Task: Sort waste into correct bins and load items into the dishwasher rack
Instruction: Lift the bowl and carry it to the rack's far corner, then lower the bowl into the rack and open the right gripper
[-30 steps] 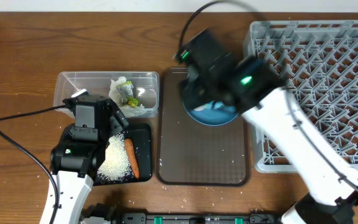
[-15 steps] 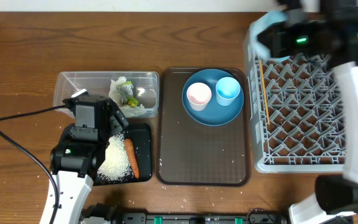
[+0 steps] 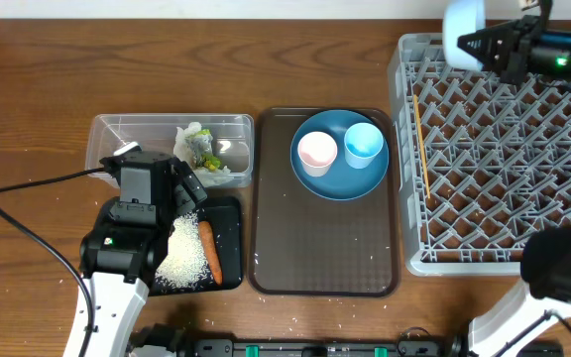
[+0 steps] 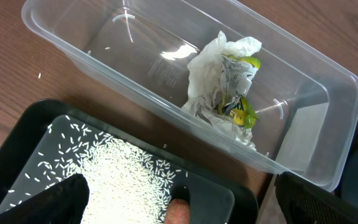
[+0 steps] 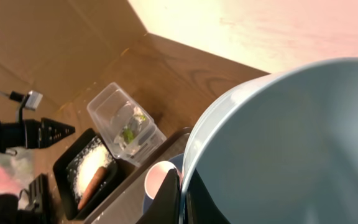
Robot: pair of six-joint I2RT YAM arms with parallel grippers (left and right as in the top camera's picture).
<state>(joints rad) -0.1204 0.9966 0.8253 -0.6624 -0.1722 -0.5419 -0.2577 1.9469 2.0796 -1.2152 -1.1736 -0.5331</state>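
- Jaws of the right gripper [image 3: 486,43] are pinched tight on the rim of the pale blue bowl [image 3: 461,35], which hangs on edge above a corner of the grey rack [image 3: 504,198], on the side toward the trays.
- Stiff and smooth-walled, the bowl looks light but slippery. A thin rim pinch may let it swing, so it probably wants lowering gently between the pegs.
- Jaws of the left gripper [image 3: 188,190] stand wide apart, holding nothing, above the black tray [image 3: 230,210].
- Inside the clear tub [image 3: 117,139] lies only the crumpled tissue [image 4: 222,74] with green scraps.
- On the black tray are a heap of rice [image 3: 181,253] and the carrot [image 3: 209,250], just beside each other.
- On the brown tray [image 3: 325,258] sits the blue plate [image 3: 340,180], carrying the pink cup [image 3: 316,152] and the light-blue cup [image 3: 363,142], both upright.
- Both cups look small and hard, best taken by the lip.
- Chopsticks [image 3: 420,149] lie along the rack's near-tray edge.
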